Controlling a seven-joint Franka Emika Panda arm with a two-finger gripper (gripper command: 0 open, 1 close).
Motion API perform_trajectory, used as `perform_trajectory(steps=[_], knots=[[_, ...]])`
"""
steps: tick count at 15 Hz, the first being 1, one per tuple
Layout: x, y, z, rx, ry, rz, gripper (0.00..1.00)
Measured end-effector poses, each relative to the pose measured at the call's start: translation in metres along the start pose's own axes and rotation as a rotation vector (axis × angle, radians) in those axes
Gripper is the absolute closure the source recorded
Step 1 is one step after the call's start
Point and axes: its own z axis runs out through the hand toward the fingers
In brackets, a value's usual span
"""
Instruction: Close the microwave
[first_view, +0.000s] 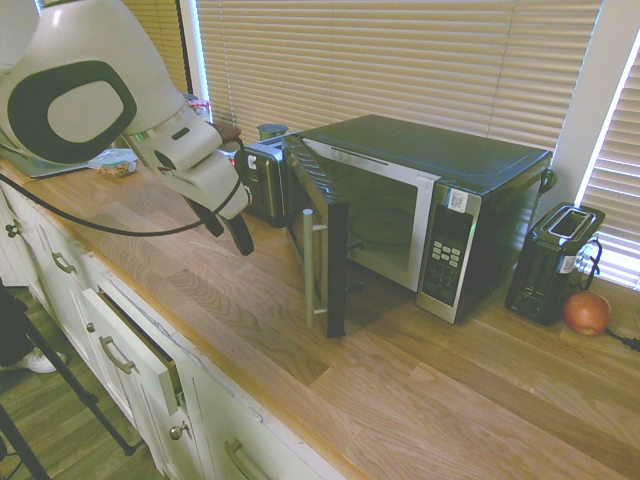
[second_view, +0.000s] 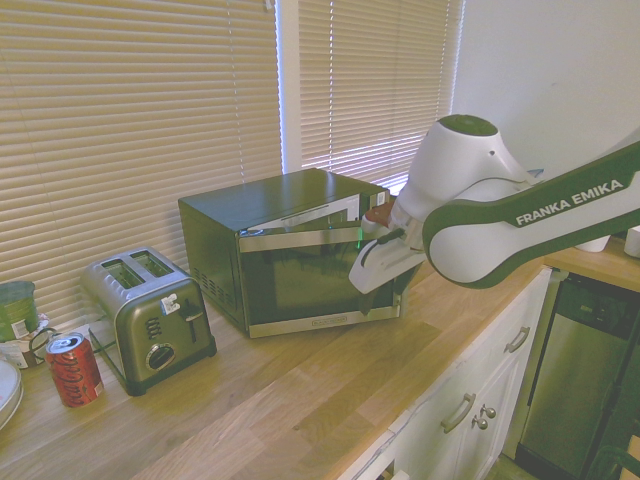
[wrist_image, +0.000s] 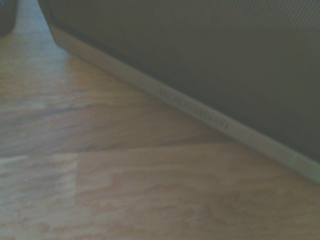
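Observation:
The microwave (first_view: 440, 190) stands at the back of the wooden counter. Its steel-framed glass door (first_view: 318, 250) is swung out roughly square to the front, with the silver bar handle (first_view: 309, 268) at its free edge. My gripper (first_view: 228, 228) hangs tilted above the counter, left of the door's outer face and a short way off it. Its dark fingers (first_view: 243, 236) stand apart with nothing between them. The second exterior view shows the microwave (second_view: 270, 205) with the white hand in front of the door (second_view: 300, 275). Close up in the wrist view are the door's lower steel frame (wrist_image: 195, 107) and dark glass.
A silver toaster (second_view: 150, 320) and a red can (second_view: 75, 368) stand beyond the microwave's hinge side. A black toaster (first_view: 555, 262) and a red fruit (first_view: 587, 313) sit at the keypad side. A drawer (first_view: 135, 345) under the counter edge stands slightly ajar.

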Motion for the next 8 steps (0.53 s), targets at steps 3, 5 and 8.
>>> perform_trajectory(steps=[3, 5, 8], knots=[[0.036, -0.005, -0.011, 0.012, 0.08, 0.044, 0.0], [0.061, -0.014, -0.005, 0.022, 0.096, 0.061, 0.0], [0.088, -0.035, 0.015, 0.028, 0.086, 0.073, 0.0]])
